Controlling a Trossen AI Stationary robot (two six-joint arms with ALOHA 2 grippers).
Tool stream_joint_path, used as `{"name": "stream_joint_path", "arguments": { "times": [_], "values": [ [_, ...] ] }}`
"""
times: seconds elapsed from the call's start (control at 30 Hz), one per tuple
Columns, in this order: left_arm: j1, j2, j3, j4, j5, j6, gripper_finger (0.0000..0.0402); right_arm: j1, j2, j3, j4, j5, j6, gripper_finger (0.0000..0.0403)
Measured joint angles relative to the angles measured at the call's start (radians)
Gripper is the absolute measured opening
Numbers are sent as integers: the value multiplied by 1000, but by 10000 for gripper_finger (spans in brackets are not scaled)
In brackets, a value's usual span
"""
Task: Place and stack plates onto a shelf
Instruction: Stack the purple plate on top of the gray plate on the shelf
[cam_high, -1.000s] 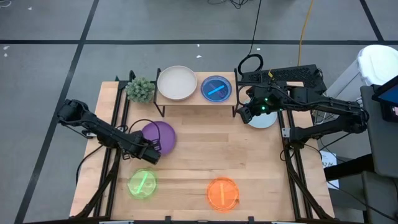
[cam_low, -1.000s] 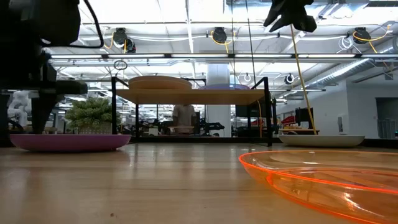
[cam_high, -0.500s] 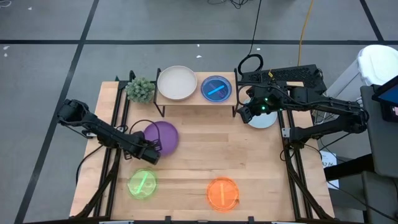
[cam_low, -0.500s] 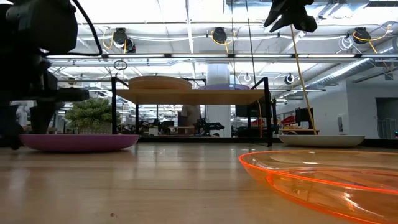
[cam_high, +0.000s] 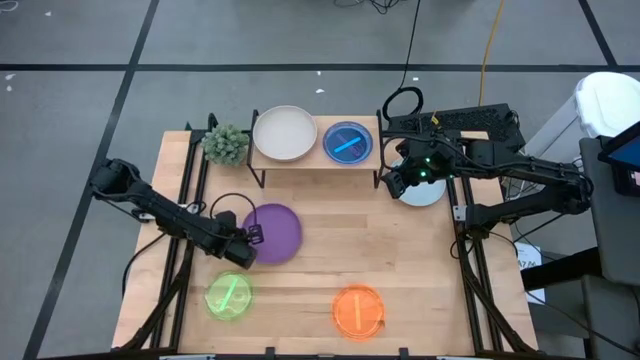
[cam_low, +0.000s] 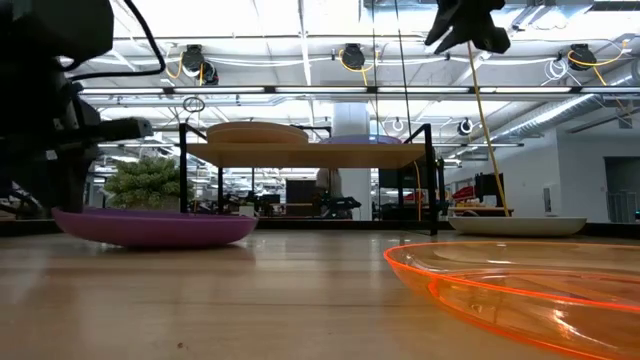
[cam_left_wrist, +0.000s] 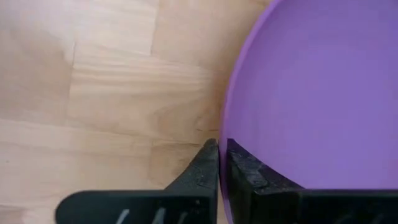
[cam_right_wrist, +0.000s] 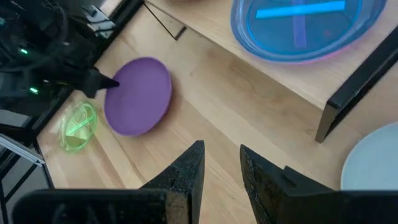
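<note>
My left gripper (cam_left_wrist: 219, 163) has pinched shut on the rim of the purple plate (cam_high: 274, 232), where a second ago its fingers stood apart. The plate has slid across the worktop (cam_high: 400, 260) toward the middle, away from the plant (cam_high: 226, 144).

1. The left arm reaches in from the table's left edge, stretched low and diagonally toward the middle of the table.
2. The left gripper (cam_high: 250, 240) sits close to the tabletop, its two dark fingers (cam_left_wrist: 208, 168) pressed together on the rim of the purple plate (cam_high: 275, 233) — one finger outside the rim, one inside.
3. The right arm comes in from the right side, folded back on itself, its wrist lifted well above the table.
4. The right gripper (cam_high: 388, 181) hangs in the air near the right end of the shelf (cam_high: 315, 160) — its fingers (cam_right_wrist: 186, 171) stand slightly apart with nothing between them.
</note>
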Motion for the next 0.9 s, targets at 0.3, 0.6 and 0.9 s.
{"name": "stream_joint_path", "arguments": {
  "times": [0.3,0.6,0.9],
  "values": [
    [-17,-100,9,6,-76,71,10,11,0,-44,20,-9,37,89],
    [-16,-159,100,12,-114,279,10,24,0,-44,67,-8,53,89],
    [19,-188,204,11,-130,468,10,24,-7,-44,66,-8,96,89]
  ]
}}
